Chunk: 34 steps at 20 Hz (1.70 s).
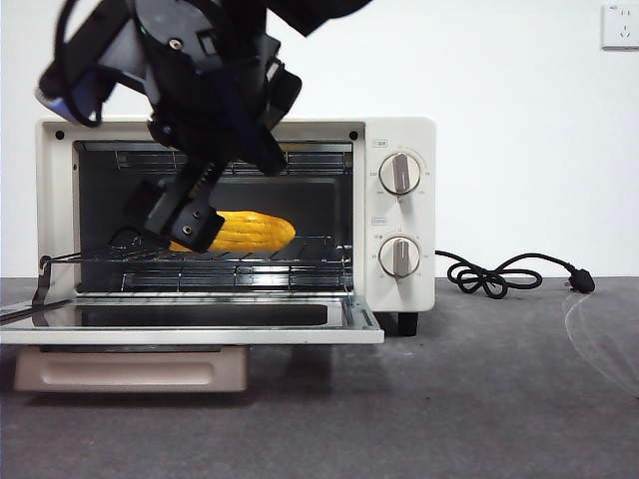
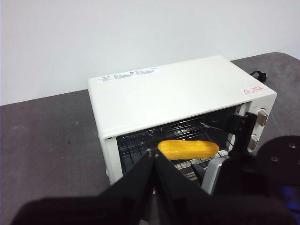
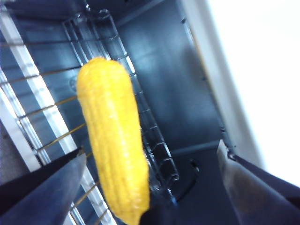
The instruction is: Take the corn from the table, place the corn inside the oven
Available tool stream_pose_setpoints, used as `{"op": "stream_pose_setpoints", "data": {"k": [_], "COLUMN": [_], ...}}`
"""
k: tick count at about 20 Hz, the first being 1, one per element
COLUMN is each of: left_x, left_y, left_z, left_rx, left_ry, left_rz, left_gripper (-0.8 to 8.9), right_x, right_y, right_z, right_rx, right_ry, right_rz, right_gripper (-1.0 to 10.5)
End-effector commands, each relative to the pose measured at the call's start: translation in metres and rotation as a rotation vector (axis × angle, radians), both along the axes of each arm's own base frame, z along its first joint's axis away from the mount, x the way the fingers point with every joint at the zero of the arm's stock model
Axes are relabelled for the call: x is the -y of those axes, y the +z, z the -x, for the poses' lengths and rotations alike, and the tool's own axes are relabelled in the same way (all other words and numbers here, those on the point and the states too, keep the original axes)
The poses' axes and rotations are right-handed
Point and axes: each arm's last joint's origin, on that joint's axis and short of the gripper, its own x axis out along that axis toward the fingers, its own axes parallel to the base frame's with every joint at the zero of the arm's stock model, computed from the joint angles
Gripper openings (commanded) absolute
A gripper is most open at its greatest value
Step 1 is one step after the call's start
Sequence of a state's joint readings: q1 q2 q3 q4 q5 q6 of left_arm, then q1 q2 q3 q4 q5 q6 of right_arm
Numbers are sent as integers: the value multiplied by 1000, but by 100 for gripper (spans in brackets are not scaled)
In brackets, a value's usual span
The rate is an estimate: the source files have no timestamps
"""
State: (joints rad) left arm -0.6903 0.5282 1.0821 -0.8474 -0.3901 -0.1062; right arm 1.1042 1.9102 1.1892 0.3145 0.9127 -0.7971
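The yellow-orange corn (image 1: 250,232) lies lengthwise on the wire rack (image 1: 310,257) inside the cream-white oven (image 1: 399,140), whose door (image 1: 200,324) hangs open and flat. My right gripper (image 1: 185,225) reaches into the oven's left part from above. In the right wrist view the corn (image 3: 112,140) rests on the rack bars between the wide-apart jaws of the right gripper (image 3: 152,152), which is open. My left gripper (image 2: 153,152) hovers shut above and in front of the oven (image 2: 178,93), looking down at the corn (image 2: 187,149).
A black power cord (image 1: 499,274) coils on the dark grey table (image 1: 449,399) right of the oven. A wall socket (image 1: 619,25) sits at the upper right. The open door juts out toward the table's front.
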Motion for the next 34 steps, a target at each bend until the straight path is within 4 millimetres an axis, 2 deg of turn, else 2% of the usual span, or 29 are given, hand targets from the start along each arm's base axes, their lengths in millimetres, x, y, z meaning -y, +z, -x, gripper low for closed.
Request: {"op": "stream_pose_setpoints", "data": {"k": [1,9,14,19,23,28,34], "left_x": [0,0,2,10,22,42,60], "left_y": [-2,-2,-1,-1,-4,-11,-24], "left_z": [0,0,-3,-12,-26,-50,-74], "left_rx": [-5,-2,4,-4,-44,-95,-206], "left_ry": [2,2,0,-6,-11,-49,-198], "left_rz": [2,4,-3,-34,-84,-166,-187], "left_gripper": [-6,-6,-6,-6,-6,-8,-9], "right_x": [-1,9,29,58,88,127,169], "right_y": [12,36,60,98,127,156,178], "right_z": [7,31,54,73,85,100,108], "right_rx": [28,-23,-139,-202,-250,-269,-371], "right_ry": [-22,-49,-17,24,70,89,158], "right_rz": [-41,-105,-178,-277,-328,-400,-539], "right_gripper": [473,463,255,189,-13,-16,-16]}}
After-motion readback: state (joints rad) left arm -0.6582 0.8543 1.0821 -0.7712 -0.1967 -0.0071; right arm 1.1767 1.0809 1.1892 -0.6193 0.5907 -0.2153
